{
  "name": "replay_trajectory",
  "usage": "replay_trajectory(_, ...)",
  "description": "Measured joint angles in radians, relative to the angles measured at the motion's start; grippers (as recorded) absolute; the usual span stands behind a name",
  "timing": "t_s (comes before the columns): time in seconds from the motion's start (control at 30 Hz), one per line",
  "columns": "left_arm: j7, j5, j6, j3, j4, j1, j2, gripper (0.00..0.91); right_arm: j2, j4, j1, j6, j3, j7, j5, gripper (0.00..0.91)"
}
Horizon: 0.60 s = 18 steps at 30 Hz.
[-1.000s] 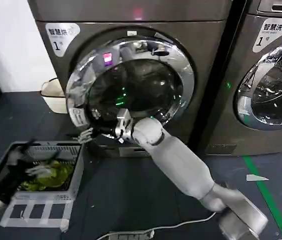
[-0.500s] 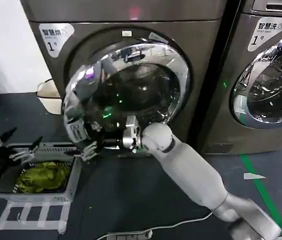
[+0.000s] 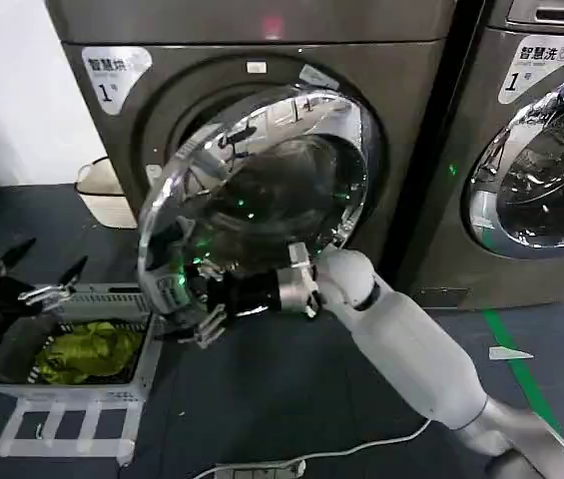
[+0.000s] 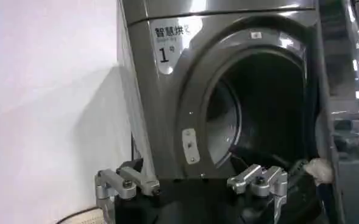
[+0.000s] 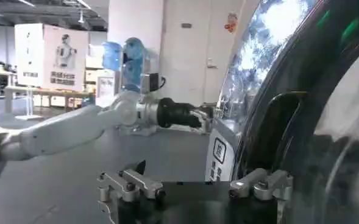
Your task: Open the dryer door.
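Dark blue flooring (image 3: 262, 399) ran beneath two grey front-loading machines. On the nearer grey dryer (image 3: 381, 80), marked 1, the round chrome-rimmed glass dryer door (image 3: 252, 200) stood swung partly outward, hinged on the right. The right gripper (image 3: 202, 324) sat at the door's lower left rim, its jaws spread; the right wrist view showed the door's curved glass and mirrored edge (image 5: 301, 109) close beside one finger. The left wrist view looked into the dark open drum (image 4: 264, 115) past the left gripper (image 4: 191, 182), whose jaws were also spread. From the head view, that left gripper (image 3: 27, 284) hovered above a grey wire basket (image 3: 132, 384) holding green cloth (image 3: 87, 351). A white bin (image 3: 102, 190) stood left of the dryer.
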State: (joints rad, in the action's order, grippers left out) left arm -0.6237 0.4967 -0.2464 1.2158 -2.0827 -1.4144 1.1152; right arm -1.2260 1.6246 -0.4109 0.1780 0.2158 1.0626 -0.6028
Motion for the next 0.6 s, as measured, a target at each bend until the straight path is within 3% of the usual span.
replay_trajectory(0.6, 0.026, 0.0, -0.006, -0.114, -0.023, 0.018, -0.051, 0.907, 0.078, -0.077, -0.022, -0.065, -0.097, 0.247, -0.038, 0.907)
